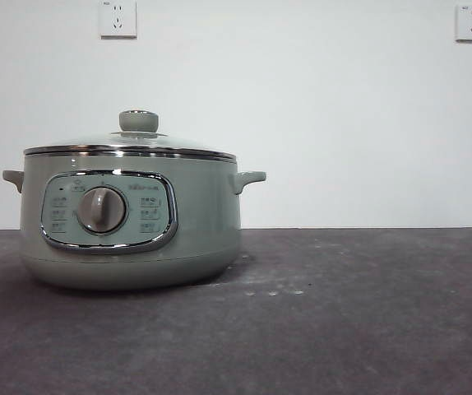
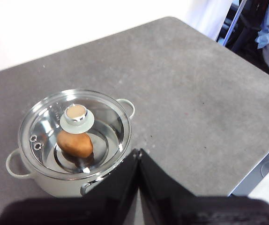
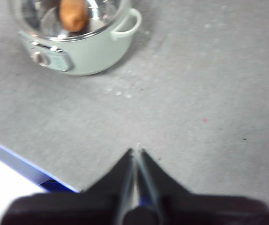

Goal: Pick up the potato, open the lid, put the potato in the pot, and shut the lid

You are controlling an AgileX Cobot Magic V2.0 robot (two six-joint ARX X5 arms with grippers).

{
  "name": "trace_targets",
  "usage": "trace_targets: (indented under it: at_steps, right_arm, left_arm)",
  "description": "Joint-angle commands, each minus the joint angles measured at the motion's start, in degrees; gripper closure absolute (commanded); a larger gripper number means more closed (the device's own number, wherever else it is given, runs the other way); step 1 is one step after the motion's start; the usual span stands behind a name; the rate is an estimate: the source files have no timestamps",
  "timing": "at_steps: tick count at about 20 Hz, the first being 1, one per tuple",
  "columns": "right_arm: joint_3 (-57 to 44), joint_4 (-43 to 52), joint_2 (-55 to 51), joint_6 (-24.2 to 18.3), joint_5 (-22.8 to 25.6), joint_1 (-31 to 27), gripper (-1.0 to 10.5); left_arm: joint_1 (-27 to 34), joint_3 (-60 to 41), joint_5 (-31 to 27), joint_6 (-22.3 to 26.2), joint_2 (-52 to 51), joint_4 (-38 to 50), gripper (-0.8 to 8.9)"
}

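Left wrist view: potato (image 2: 75,144) lies inside pot (image 2: 55,185), lid (image 2: 74,133) seated on rim, so task looks complete. Left gripper (image 2: 139,153) and right gripper (image 3: 136,152) pressed together, empty, well clear.

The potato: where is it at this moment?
The potato lies inside the pot, under the closed glass lid, seen through it in both wrist views; the front view hides it.
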Motion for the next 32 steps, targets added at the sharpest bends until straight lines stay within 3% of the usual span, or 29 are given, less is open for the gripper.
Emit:
trace_targets:
  at_steps: [1,6,9,10,12,15,18,21,25,29,32]
  right_arm:
    - [-0.46,-1.33,0.0,0.61,0.46,0.07,9.5]
    - [-0.46,-1.33,0.0,0.61,0.57,0.07,9.5]
    - [-0.46,-1.33,0.31,0.61,0.59,0.07,9.5]
    - [-0.46,-1.33,0.31,0.61,0.63,0.07,9.5]
    - [-0.46,-1.33,0.35,0.61,0.74,0.07,9.5]
    - [-0.46,-1.33,0.68,0.61,0.79,0.07,9.5]
    - [-0.46,-1.33,0.76,0.61,1.01,0.07,9.5]
    - [-0.46,-1.33,0.79,0.61,1.01,0.07,9.5]
    - [-0.46,-1.33,0.79,0.61,1.01,0.07,9.5]
    - [-0.46,-1.33,1.09,0.61,1.03,0.07,9.5]
    - [-0.46,-1.33,1.49,0.61,1.03,0.07,9.5]
  left_arm:
    - [-0.11,0.07,0.26,-0.09,2.38,0.15,8.16]
    - [0.74,0.04,-0.26,2.1,8.57,0.15,8.16]
    - [6.4,-3.91,-2.27,13.81,6.58,2.91,8.16]
    - [8.31,-8.31,-1.68,14.97,4.28,6.91,8.16]
    - [13.07,-24.2,1.53,13.7,-3.69,20.7,8.16]
    - [20.52,-55.58,2.4,11.45,-18.51,48.59,8.16]
    - [24.81,-78.95,2.23,8.2,-32.0,64.7,8.16]
    - [28.06,-90.64,2.05,6.91,-42.77,66.18,8.16]
    - [30.18,-99.01,-1.46,4.44,-49.27,67.45,8.16]
    - [30.42,-105.22,-2.73,-1.49,-54.66,69.02,8.16]
    - [30.4,-105.39,-8.37,-1.62,-58.47,66.1,8.16]
